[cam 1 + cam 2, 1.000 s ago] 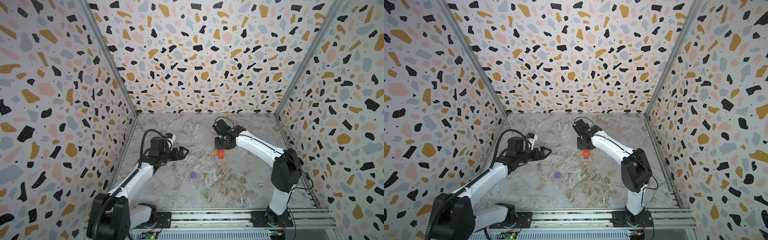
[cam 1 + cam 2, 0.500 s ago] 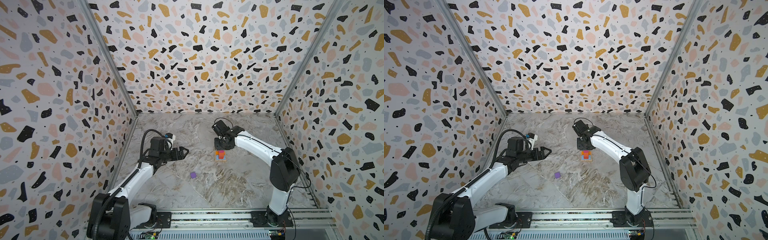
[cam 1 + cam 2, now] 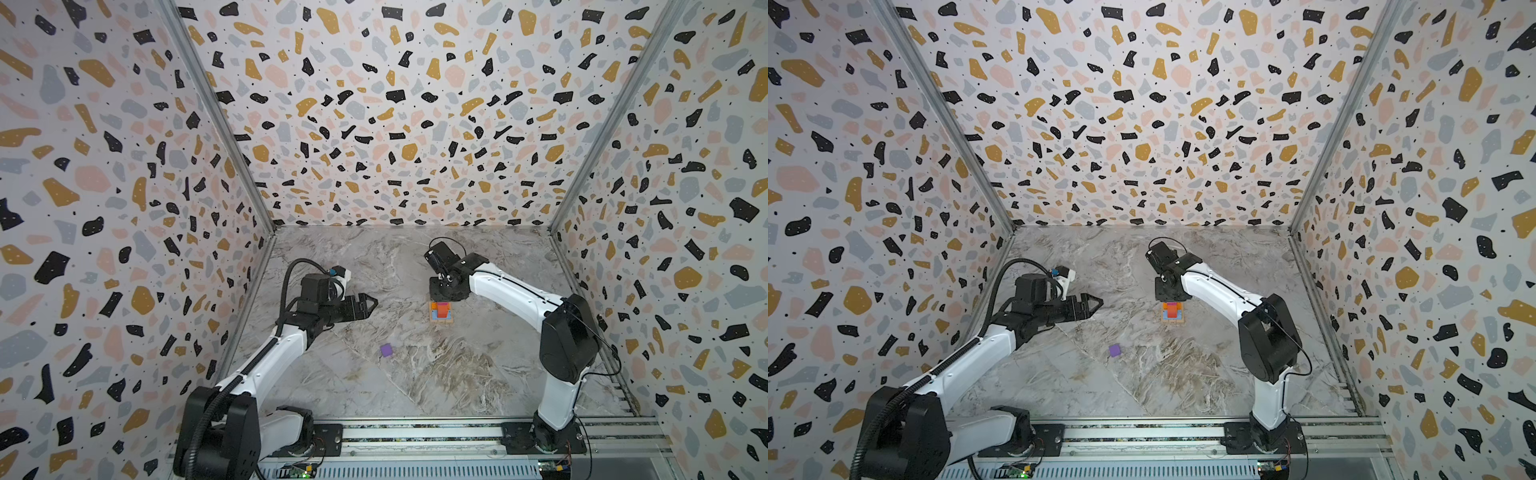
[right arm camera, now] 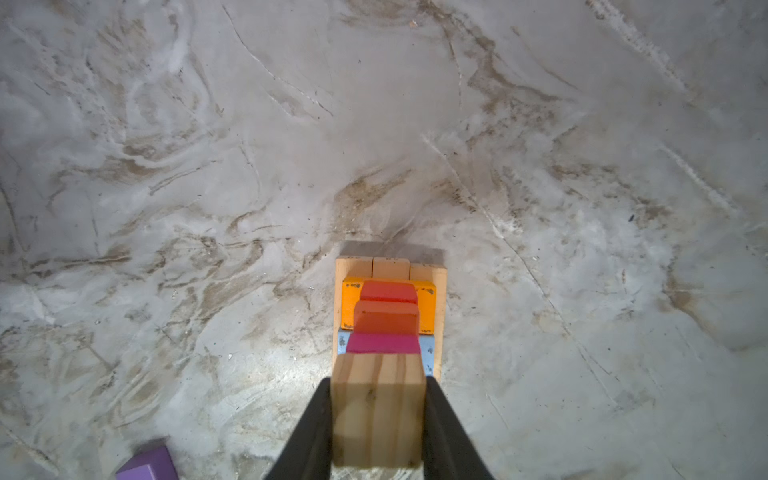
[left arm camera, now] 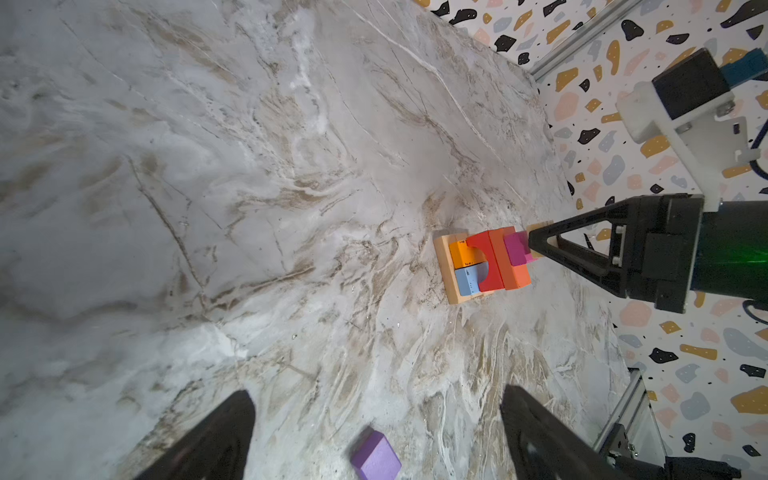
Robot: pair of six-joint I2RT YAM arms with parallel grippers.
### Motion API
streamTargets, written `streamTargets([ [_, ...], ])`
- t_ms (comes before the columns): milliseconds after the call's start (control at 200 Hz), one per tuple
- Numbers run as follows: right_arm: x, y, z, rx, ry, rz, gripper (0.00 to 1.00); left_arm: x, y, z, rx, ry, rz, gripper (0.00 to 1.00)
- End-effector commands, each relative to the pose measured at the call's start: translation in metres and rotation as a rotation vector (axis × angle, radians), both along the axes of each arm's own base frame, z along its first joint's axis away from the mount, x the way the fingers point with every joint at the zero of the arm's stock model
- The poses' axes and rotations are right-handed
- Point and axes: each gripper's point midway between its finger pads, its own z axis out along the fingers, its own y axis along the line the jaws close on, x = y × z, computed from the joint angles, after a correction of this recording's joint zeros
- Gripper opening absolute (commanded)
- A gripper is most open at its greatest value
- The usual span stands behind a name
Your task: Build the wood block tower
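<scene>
The tower [image 3: 441, 312] [image 3: 1172, 312] stands mid-table: a tan plank base [image 4: 440, 299], an orange block [image 5: 461, 254] beside a blue one [image 5: 466, 283], a red arch [image 5: 484, 266], an orange-red block [image 4: 386, 322] and a magenta block [image 5: 515, 248] on top. My right gripper [image 4: 379, 384] [image 5: 536, 242] [image 3: 443, 296] points down over it, shut on a tan wood block [image 4: 379, 415] that is at or just above the magenta block. A purple cube [image 3: 386, 350] [image 5: 376, 457] lies loose on the table. My left gripper [image 5: 374, 401] [image 3: 371, 305] hovers open and empty, left of the tower.
Terrazzo-patterned walls [image 3: 124, 208] enclose the marble tabletop [image 3: 457, 374] on three sides. A metal rail [image 3: 415, 432] with both arm bases runs along the front edge. The purple cube also shows in the right wrist view's corner [image 4: 145, 467].
The right arm has shifted very slightly over the tower, still holding the tan block. The left arm has not moved.
</scene>
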Motion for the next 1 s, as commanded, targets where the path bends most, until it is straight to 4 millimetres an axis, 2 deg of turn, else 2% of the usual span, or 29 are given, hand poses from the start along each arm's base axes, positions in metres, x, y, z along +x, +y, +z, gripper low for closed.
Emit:
streamTargets([
  [0, -0.0036, -0.0036, 0.0026, -0.003, 0.004, 0.005, 0.23, 0.0037, -0.0031, 0.0123, -0.016, -0.045, -0.008, 0.94],
  [991, -0.0065, -0.0061, 0.0066, -0.004, 0.000, -0.001, 0.24, 0.0040, -0.0030, 0.0118, -0.016, -0.044, -0.008, 0.94],
])
